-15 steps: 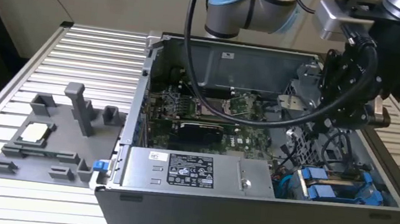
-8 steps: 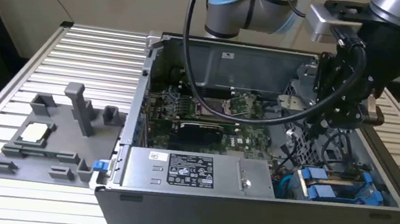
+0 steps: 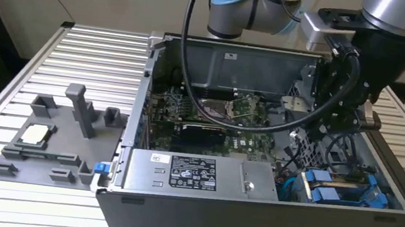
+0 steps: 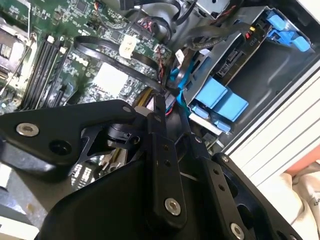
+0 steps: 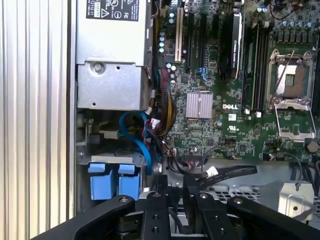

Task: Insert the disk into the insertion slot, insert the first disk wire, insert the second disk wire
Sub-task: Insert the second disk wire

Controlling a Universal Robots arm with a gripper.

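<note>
The disk (image 3: 326, 195) is seated in the insertion slot (image 3: 372, 194) at a corner of the open computer case (image 3: 251, 220), just beside the power supply (image 3: 256, 181). Two bright blue frame tabs show side by side, and its silver face is hidden. The gripper (image 5: 175, 183) hangs inside the case near the slot; it is slightly parted. Print noted: a white label (image 3: 192, 172) on the power supply, a small white tag (image 5: 212, 171) on a black cable by the gripper, and white lettering on the motherboard (image 5: 220, 115).

Open computer case (image 3: 251, 220) on slatted tabletop (image 3: 88, 56); arm (image 3: 387, 42) reaches inside above blue-trimmed drive bay (image 3: 338, 190); grey fixture (image 3: 49, 137) beside case.
</note>
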